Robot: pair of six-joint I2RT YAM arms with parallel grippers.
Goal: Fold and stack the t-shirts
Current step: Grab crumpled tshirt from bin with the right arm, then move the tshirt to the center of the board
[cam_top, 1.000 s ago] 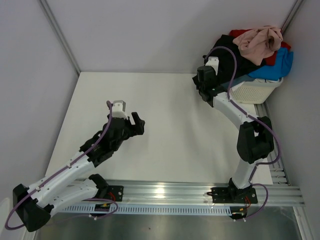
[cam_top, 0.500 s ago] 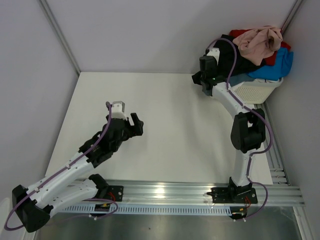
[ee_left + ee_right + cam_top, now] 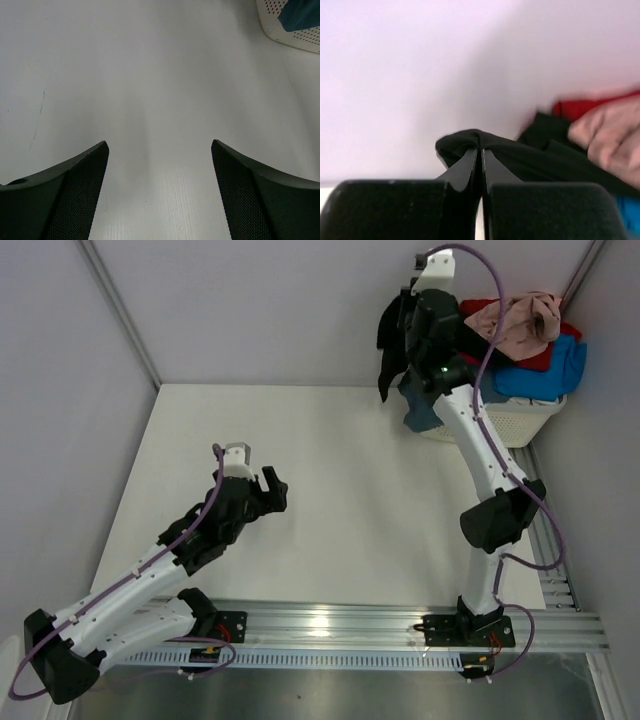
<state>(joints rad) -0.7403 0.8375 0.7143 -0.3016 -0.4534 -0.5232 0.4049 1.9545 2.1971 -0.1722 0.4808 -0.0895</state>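
Because the black shirt (image 3: 530,157) clamped in the right pincer (image 3: 480,154) runs under the pink shirt (image 3: 605,132) beside it, that shirt could be dragged out and dropped.

I'm working in a lab test cell: blank white panel walls (image 3: 300,310) across the top, aluminium frame posts (image 3: 118,310), a slotted mounting rail (image 3: 340,625) along the bottom edge.
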